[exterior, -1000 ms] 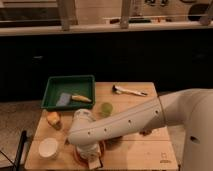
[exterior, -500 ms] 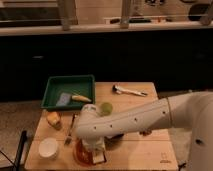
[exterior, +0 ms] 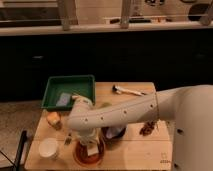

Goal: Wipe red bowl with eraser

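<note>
The red bowl sits at the front of the wooden table, left of centre. My gripper points down into the bowl from the white arm that reaches in from the right. It is shut on the eraser, a small whitish block pressed against the inside of the bowl. The arm's wrist hides the back of the bowl.
A white cup stands left of the bowl. A dark blue-black bowl is just behind it on the right. A green tray with a grey-blue pad sits back left. There is also an orange object, a white-handled tool and a brown item.
My gripper and the eraser have shifted slightly inside the red bowl, and the arm has swung a little. The other things have not moved.
</note>
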